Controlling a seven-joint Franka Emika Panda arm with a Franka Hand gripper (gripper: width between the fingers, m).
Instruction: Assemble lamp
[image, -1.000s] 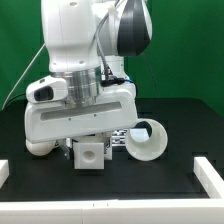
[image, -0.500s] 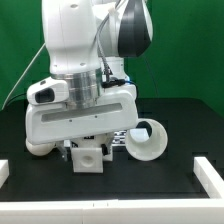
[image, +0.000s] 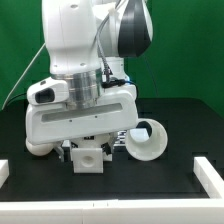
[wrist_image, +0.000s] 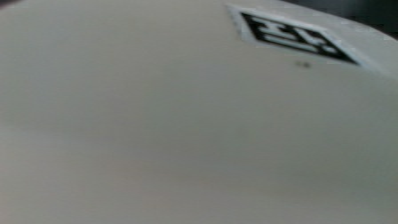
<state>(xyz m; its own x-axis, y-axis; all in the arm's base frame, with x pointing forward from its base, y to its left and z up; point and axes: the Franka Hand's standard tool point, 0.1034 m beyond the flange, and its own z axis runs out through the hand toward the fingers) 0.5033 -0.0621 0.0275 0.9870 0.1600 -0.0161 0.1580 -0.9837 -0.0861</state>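
In the exterior view my gripper (image: 88, 150) hangs low over the black table, jaws spread wide around a white blocky lamp part (image: 88, 161) with a round hole in its face, seemingly the base. Dark fingers (image: 67, 150) stand clear of its sides. The wrist view is filled by that part's white surface (wrist_image: 160, 120), with one square tag (wrist_image: 294, 38) on it; no fingertips show there. The tapered shade (image: 148, 141) lies on its side to the exterior view's right of the gripper, its opening toward the camera. The bulb is partly hidden by the hand, to the exterior view's left of the gripper.
The marker board (image: 121, 135) lies behind the shade, partly hidden by the hand. White rails sit at the table's left (image: 5, 171) and right (image: 209, 169) edges, and a white strip (image: 110, 208) runs along the front. The arm's big white body fills the middle.
The jaws have spread apart over the last second, coming off the sides of the white part. The hand, the shade and the part have stayed in place.
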